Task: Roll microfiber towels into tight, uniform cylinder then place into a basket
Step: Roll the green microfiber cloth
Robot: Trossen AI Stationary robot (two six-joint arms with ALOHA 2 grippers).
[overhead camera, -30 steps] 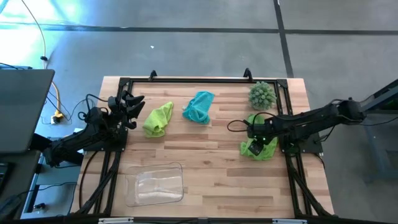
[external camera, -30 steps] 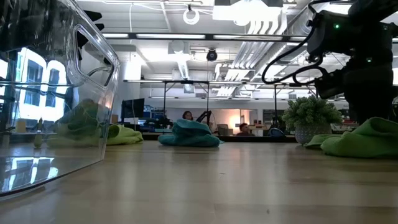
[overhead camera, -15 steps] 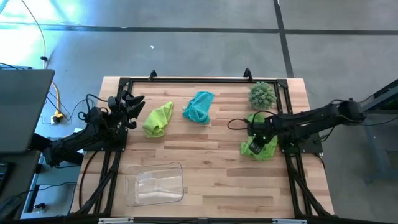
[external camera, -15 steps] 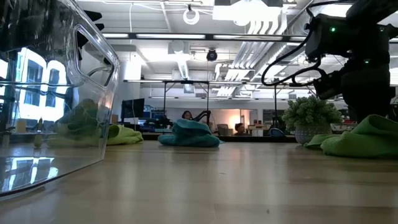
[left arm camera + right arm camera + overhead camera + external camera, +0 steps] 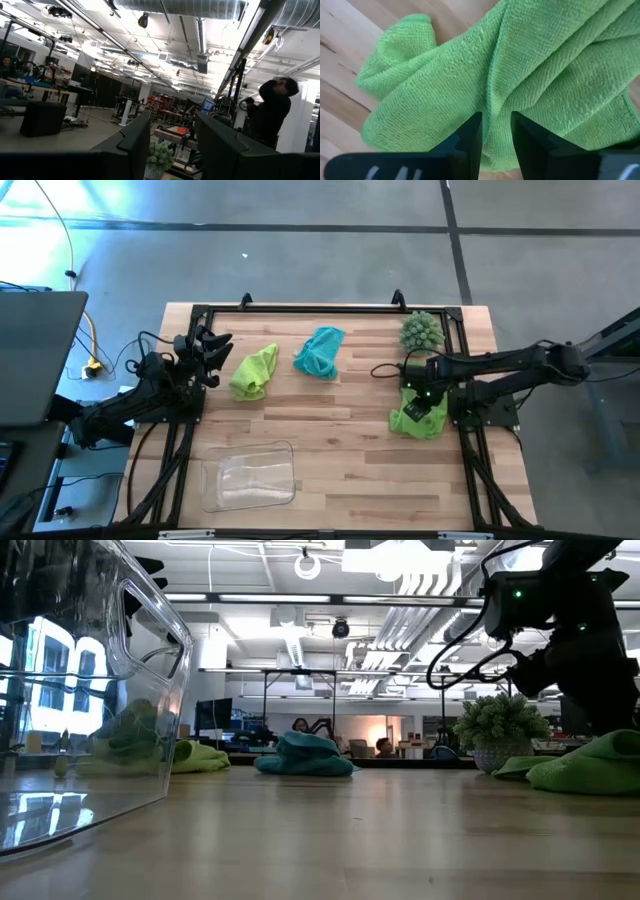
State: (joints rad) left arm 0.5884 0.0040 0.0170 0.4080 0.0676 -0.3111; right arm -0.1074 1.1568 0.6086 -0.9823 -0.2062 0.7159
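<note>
Lime-green towel [image 5: 418, 420], crumpled on the wooden table [image 5: 340, 450], lies just in front of the spiky ball [image 5: 421, 333]. Right gripper [image 5: 496, 131] hangs directly over this towel, jaws a little apart with a fold of cloth showing between them; whether they touch it cannot be told. Teal towel [image 5: 320, 352] lies well to the left of the ball, the second green towel [image 5: 254, 372] farther left. Clear basket [image 5: 248, 476] stands near the table's front left. Left gripper [image 5: 207, 352] waits beside the second green towel, jaws apart.
</note>
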